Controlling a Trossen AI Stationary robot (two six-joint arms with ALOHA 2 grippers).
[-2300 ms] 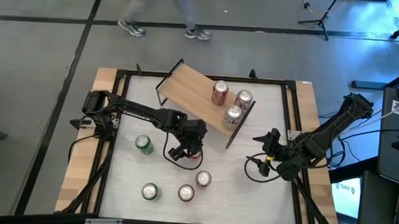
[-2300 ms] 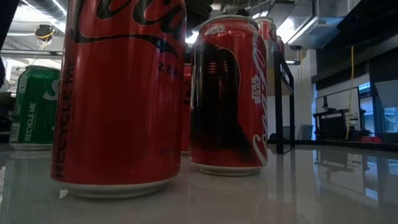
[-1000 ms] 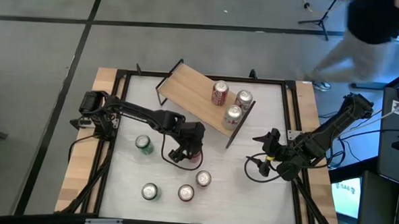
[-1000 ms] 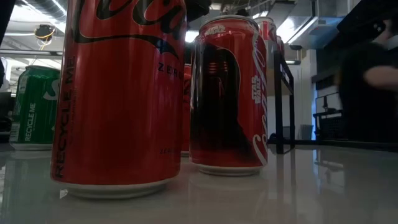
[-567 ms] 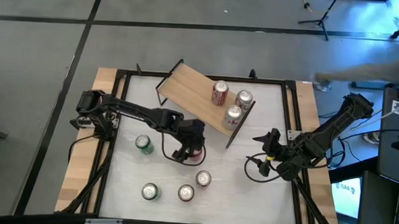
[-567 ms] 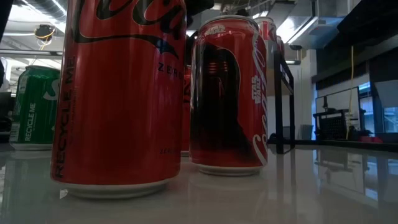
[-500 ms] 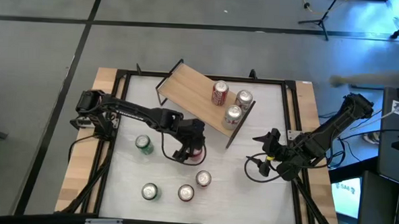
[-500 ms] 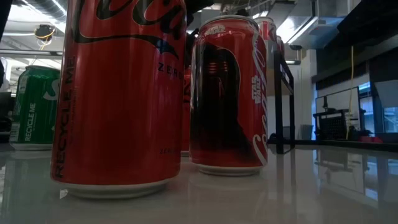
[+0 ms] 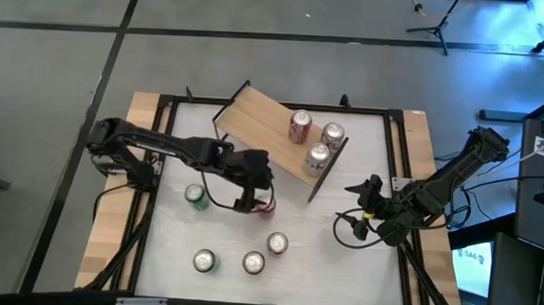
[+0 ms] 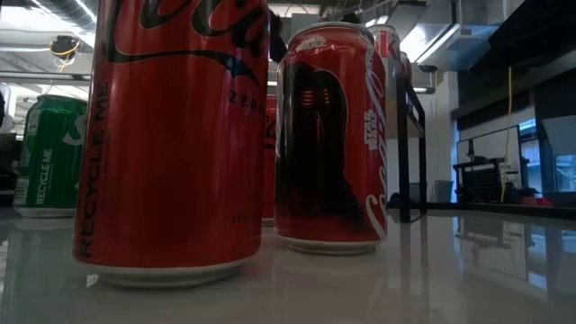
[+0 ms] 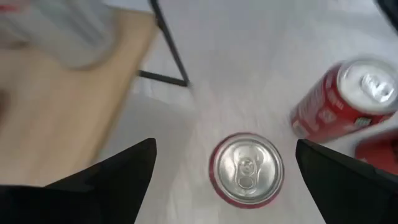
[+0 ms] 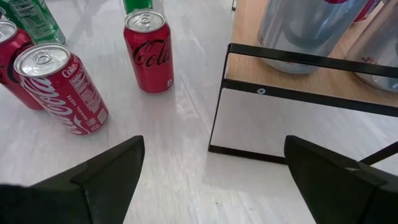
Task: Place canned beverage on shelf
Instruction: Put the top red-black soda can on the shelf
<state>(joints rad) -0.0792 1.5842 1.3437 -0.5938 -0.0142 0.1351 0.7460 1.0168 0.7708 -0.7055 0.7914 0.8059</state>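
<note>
Your left gripper (image 11: 224, 177) hangs above the red can (image 11: 247, 169), fingers wide and empty. Centre them, descend straight, close low. Right gripper (image 12: 211, 168) waits, open, empty.

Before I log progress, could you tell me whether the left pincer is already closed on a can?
No; in the left wrist view the left pincer stands open, its fingers well clear on either side of the red can beneath it.
</note>
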